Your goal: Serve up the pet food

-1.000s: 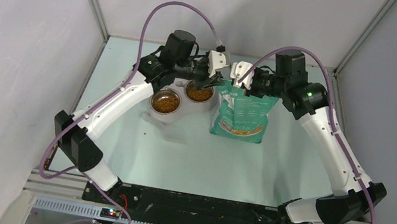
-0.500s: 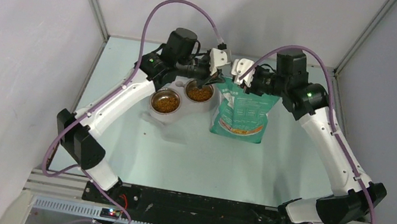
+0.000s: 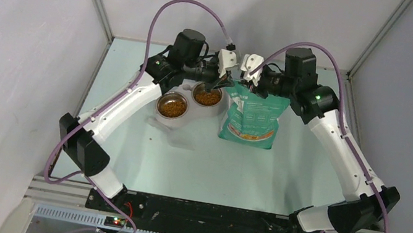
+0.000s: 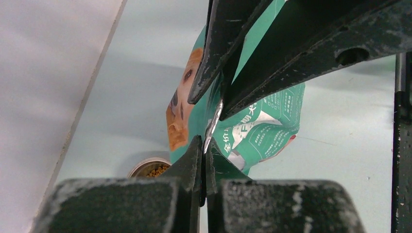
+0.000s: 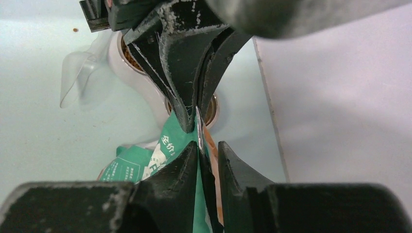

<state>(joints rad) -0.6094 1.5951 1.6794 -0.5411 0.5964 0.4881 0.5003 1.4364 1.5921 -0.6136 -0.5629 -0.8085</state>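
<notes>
At far centre you have one upright teal-green printed bag [image 3: 254,115], top edge pinched tight in your left gripper [image 4: 204,145], with your right gripper [image 5: 209,150] slightly parted around it. Just left: two round steel bowls [image 3: 195,91], each holding brown-orange pellets of pet food [image 3: 207,98].

Bag [image 3: 252,119] of glossy printed film with a silvery inner edge, pet food [image 3: 172,106] dry matt granules, bowls [image 3: 159,101] of polished metal, scoop [image 5: 80,73] of clear smooth plastic, gripper fingers [image 4: 121,204] matt black with whitish scuffing, table [image 3: 196,165] smooth with faint sheen
</notes>
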